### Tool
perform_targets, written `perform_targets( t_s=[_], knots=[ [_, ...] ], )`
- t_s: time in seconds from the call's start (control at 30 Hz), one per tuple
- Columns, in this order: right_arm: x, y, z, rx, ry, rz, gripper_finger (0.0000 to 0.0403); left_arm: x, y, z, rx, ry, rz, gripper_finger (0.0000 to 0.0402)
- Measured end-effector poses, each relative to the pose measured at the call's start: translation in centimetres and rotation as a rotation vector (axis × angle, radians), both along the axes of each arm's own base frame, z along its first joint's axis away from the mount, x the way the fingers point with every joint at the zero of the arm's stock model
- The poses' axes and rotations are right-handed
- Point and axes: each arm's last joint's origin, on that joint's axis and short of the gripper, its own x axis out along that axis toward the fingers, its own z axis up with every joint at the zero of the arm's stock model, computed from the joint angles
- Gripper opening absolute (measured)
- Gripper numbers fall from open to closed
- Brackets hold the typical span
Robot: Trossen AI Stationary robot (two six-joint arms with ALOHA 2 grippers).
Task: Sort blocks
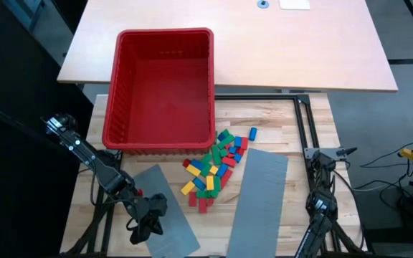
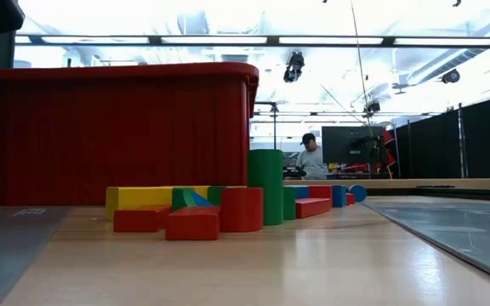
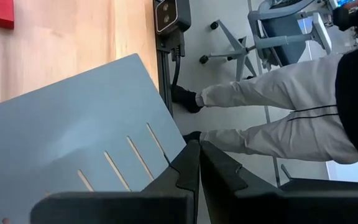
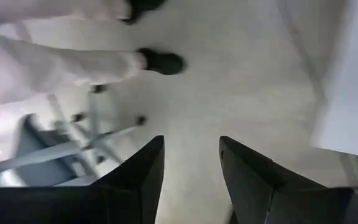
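1. The blocks [image 1: 214,163] lay in a loose heap at the centre of the high view, just below the lower right corner of the red bin [image 1: 162,86], on the light wooden table [image 1: 274,122]. Red, green, blue and yellow pieces were mixed together.
2. One blue block [image 1: 253,132] lay a little apart, at the upper right of the heap. A few red blocks [image 1: 203,203] were at its lower edge.
3. In the low view the heap [image 2: 228,208] was in the middle of the frame. One green block [image 2: 264,187] stood upright and taller than the others, with red blocks in front of it and the bin wall [image 2: 117,136] behind.
4. Two flat grey slotted panels lay on each side of the heap: the left panel [image 1: 172,228] at the lower left of the high view, the right panel [image 1: 258,204] at the lower centre.
5. The left gripper [image 1: 144,229] was over the left panel, in the lower left of the high view. In the left wrist view its fingers [image 3: 188,171] were pressed together with nothing between them.
6. The right gripper [image 4: 191,165] was seen only in the right wrist view, with a wide gap between its fingers, holding nothing. The right arm [image 1: 321,208] waited at the lower right of the high view.
7. A person in light trousers [image 3: 272,118] stood on the floor beyond the table edge.
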Motion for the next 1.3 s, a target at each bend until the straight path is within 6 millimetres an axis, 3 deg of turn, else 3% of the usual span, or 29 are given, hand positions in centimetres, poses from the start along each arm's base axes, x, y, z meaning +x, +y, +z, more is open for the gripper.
perform_targets(
  t_s=[0.13, 0.3, 0.6, 0.83, 1.3],
  knots=[
    [-0.1, -1.3, -1.1, -0.161, 0.030, -0.026, 0.0157, 0.0, 0.0, -0.1, 0.003, 0.007, -0.003, 0.0000],
    [0.8, -3.0, -0.9, -0.270, 0.021, -0.077, 0.0175, -0.1, 0.1, -0.2, 0.009, 0.015, -0.004, 0.0000],
    [3.1, -3.5, -0.1, -0.201, -0.094, -0.081, 0.0191, -0.2, 0.2, -0.4, 0.028, 0.027, -0.009, 0.0000],
    [4.9, -4.8, -0.4, -0.251, -0.166, -0.038, 0.0193, -0.3, 0.3, -0.6, 0.041, 0.030, -0.015, 0.0000],
    [6.7, -5.0, -3.7, -0.287, -0.180, 0.044, 0.0193, -0.4, 0.3, -0.8, 0.055, 0.048, -0.017, 0.0000]
  ],
)
